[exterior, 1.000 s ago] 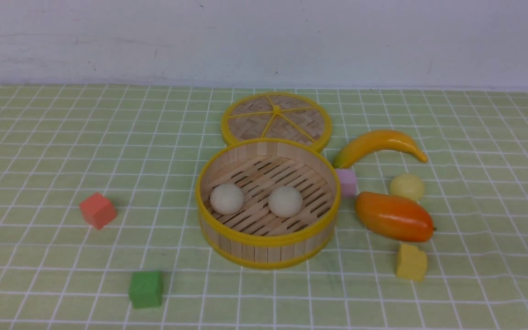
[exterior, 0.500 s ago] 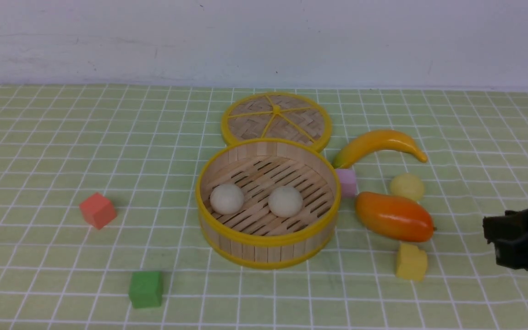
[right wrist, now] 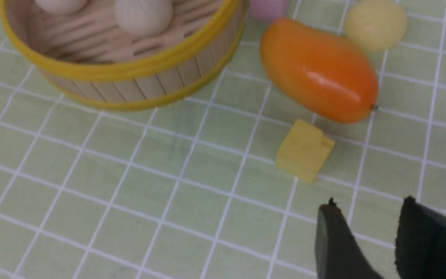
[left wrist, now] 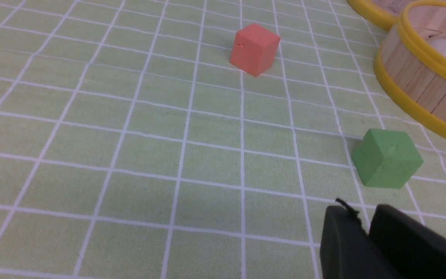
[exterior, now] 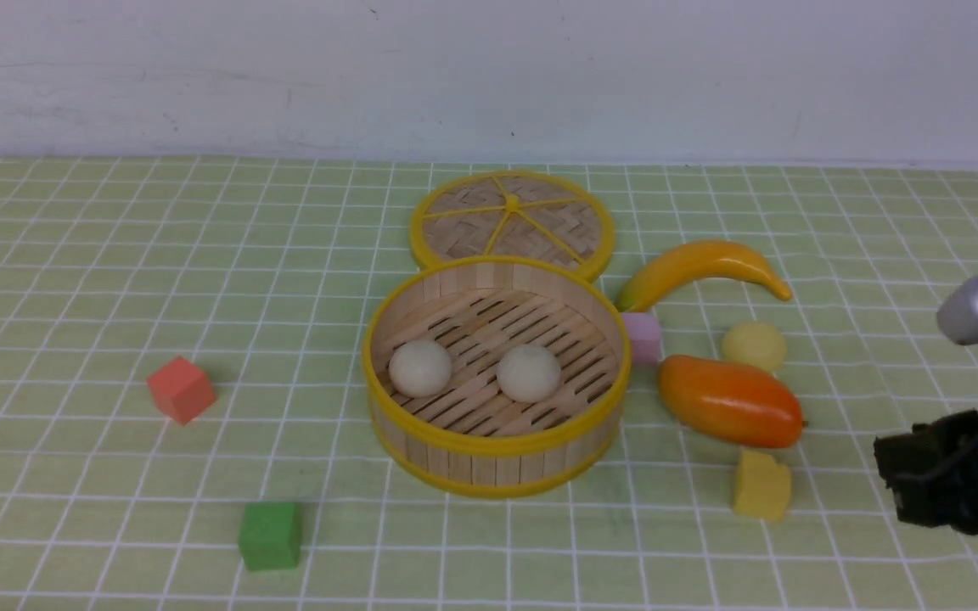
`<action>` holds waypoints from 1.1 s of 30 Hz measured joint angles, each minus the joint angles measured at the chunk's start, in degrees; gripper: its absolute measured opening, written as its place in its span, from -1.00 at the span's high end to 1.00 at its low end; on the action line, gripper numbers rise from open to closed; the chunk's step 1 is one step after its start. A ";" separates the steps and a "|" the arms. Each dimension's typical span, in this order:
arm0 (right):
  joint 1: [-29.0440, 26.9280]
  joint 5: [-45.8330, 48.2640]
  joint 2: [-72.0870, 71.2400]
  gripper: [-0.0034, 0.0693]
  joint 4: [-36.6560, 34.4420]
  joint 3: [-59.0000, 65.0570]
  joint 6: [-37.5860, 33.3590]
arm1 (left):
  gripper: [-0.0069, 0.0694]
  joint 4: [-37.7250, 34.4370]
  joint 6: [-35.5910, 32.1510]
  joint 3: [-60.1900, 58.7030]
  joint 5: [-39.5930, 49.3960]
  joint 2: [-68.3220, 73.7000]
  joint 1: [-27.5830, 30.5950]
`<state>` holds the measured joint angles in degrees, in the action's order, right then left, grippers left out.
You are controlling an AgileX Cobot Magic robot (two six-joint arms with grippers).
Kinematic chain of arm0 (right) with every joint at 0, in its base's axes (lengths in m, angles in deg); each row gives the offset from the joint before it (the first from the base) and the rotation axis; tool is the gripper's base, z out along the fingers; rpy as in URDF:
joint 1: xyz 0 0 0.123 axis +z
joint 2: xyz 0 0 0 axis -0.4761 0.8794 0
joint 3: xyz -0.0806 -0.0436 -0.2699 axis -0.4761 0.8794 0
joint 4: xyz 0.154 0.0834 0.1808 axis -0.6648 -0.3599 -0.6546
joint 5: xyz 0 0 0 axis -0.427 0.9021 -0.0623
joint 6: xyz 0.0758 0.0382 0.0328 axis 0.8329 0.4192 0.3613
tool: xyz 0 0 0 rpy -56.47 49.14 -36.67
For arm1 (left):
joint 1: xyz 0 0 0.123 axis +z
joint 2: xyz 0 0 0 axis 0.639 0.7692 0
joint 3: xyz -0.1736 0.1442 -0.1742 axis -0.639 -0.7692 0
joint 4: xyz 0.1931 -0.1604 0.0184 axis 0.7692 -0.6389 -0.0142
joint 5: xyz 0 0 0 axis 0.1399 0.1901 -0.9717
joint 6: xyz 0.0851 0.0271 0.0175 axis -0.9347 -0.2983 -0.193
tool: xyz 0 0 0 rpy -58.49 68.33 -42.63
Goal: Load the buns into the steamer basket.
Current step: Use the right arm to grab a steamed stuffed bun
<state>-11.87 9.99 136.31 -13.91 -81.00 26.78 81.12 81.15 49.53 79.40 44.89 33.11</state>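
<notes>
Found the steamer basket (exterior: 493, 445) at the middle of the green-checked table (exterior: 73, 280): round, upright pale bamboo slats, slatted floor, yellow rims top and bottom. Counted two off-white buns (exterior: 420, 368) (exterior: 529, 372) on its floor, smooth and round, side by side and apart, toward the 6 o'clock half. Spotted the pale yellow bun (exterior: 754, 345) outside on the table, at about 3 o'clock from the basket, just beyond the orange mango (exterior: 729, 400) at its 1 o'clock; could not tell whether touching. Noted the woven lid (exterior: 512, 219) at the basket's 12 o'clock, a banana (exterior: 701, 265) at 2 o'clock, a pink cube (exterior: 643, 337) against the wall at 3 o'clock, a yellow cube (exterior: 761, 485) at the mango's 6 o'clock, and red (exterior: 181, 389) and green (exterior: 270, 535) cubes off at 9 and 7 o'clock. Saw the right gripper (right wrist: 368, 217) with jaws moderately parted and empty, well above the table at 4 o'clock from the yellow cube. Saw the left gripper (left wrist: 364, 217) with jaws narrow, a slim gap only, holding nothing, near the green cube. Compared with half a second earlier: right arm further in from the 3 o'clock edge; a second earlier, not in view at all; buns and the rest unmoved.
</notes>
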 joint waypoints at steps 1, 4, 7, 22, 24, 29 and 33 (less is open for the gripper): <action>0.00 1.20 0.19 0.25 -0.18 -0.11 -0.26 | 0.55 0.00 0.00 0.00 0.00 0.00 0.00; 0.00 2.89 0.51 0.25 -0.40 -0.88 -0.42 | 0.54 0.00 0.00 0.00 0.00 0.00 0.00; 0.00 3.87 0.51 0.25 -1.04 -2.83 -0.54 | 0.53 0.00 0.00 0.00 0.00 0.00 0.00; 0.00 9.27 9.75 0.13 -2.66 -12.43 -0.69 | 0.51 0.00 0.00 0.00 0.00 0.00 0.00; 0.00 9.27 10.83 0.13 -4.11 -12.43 -2.04 | 0.50 0.00 0.00 0.00 0.00 0.00 0.00; 0.00 8.39 11.21 0.12 -8.89 -12.43 -7.15 | 0.49 0.00 0.00 0.00 0.00 0.00 0.00; 0.00 8.14 11.21 0.12 -13.12 -12.43 -11.89 | 0.48 0.00 0.00 0.00 0.00 0.00 0.00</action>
<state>-11.87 18.13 147.52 -27.02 -93.44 14.90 81.12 81.15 49.53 79.40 44.89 33.11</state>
